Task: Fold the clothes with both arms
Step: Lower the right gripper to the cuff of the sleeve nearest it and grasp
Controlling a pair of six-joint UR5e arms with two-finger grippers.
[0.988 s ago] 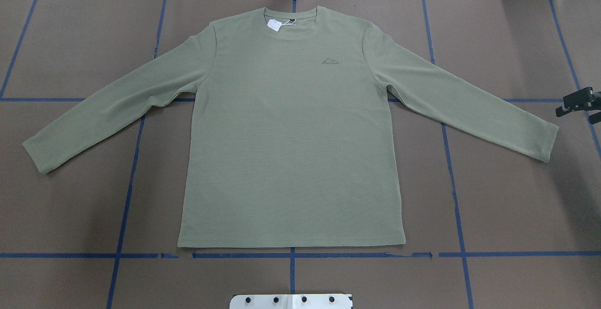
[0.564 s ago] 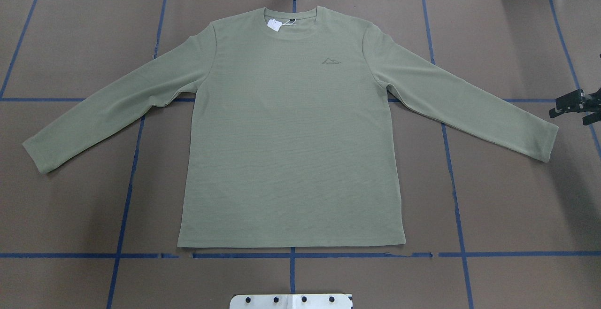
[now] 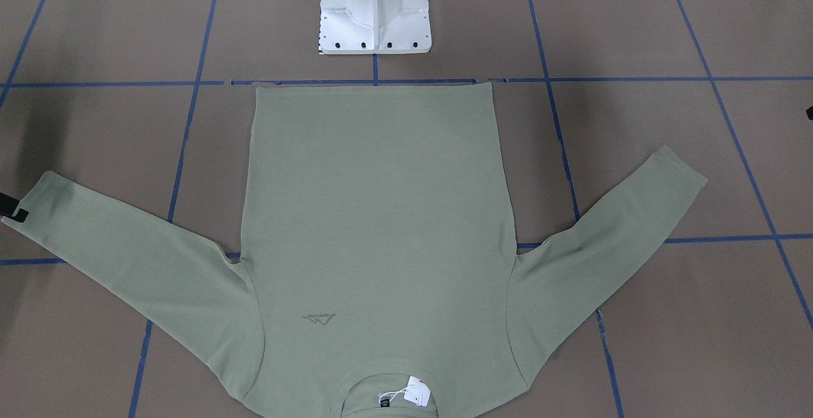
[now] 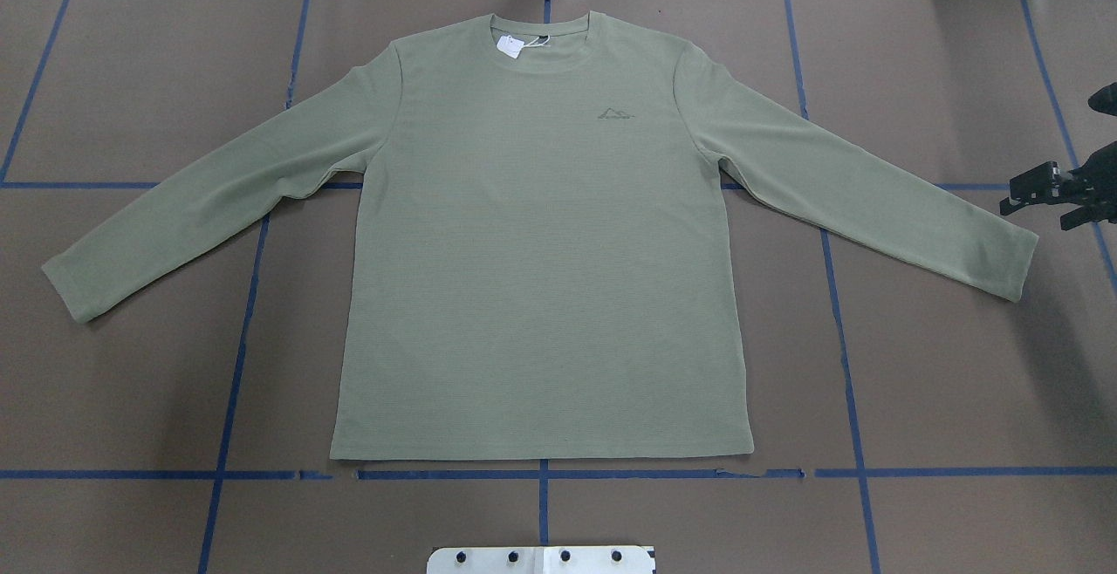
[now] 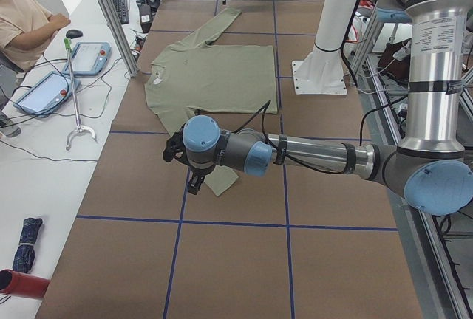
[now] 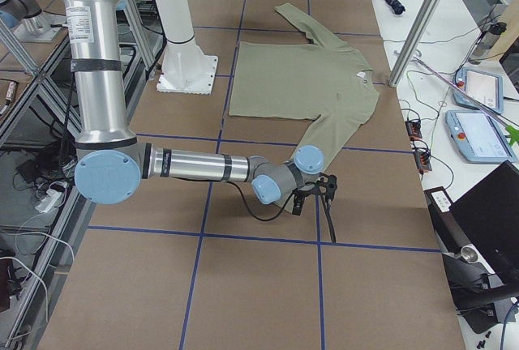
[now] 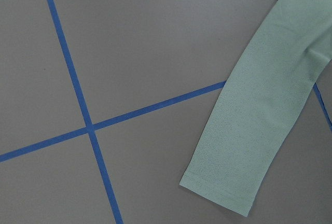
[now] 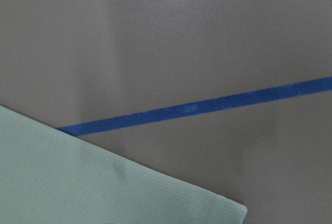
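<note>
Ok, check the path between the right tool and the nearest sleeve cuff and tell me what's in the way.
Nothing visible is in the way. The right tool hovers just beyond the cuff of the shirt. Only bare brown table and blue tape lines lie between them.

**How our six cameras sit**

We look down on the bench (image 4: 131,399) from behind the robot and, opposite, steeply from the operators' edge. Two side cameras sit farther back at its ends, looking along it. Each wrist camera hovers close over a cuff of the shirt (image 4: 541,251) near an end edge. All six share that shirt.
</note>
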